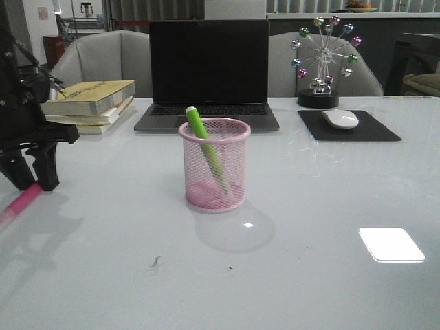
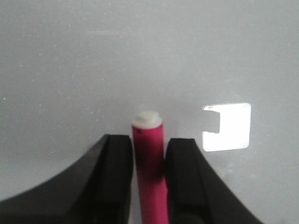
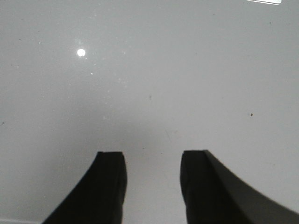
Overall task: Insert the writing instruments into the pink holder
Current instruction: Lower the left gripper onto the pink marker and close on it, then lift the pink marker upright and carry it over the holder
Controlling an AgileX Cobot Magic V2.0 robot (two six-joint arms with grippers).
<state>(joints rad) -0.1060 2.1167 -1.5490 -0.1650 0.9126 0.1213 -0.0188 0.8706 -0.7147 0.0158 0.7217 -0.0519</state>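
The pink holder [image 1: 214,165] stands upright mid-table, in front of the laptop. The lime green marker [image 1: 206,148] leans inside it, pale end poking above the rim. At the table's left edge lies the bright pink marker [image 1: 20,202], low against the surface. My left gripper [image 1: 33,180] is down over it. In the left wrist view the pink marker [image 2: 149,172] fills the gap between the black fingers [image 2: 117,177], its pale end just past the tips, so the left gripper [image 2: 148,144] is shut on it. My right gripper [image 3: 153,161] hangs open over bare table, holding nothing.
Behind the holder are a laptop [image 1: 208,75], a stack of books [image 1: 93,103] at the back left, and a mouse [image 1: 340,119] on a black pad beside a ferris-wheel ornament [image 1: 322,62] at the back right. A bright light patch [image 1: 390,244] lies on the tabletop.
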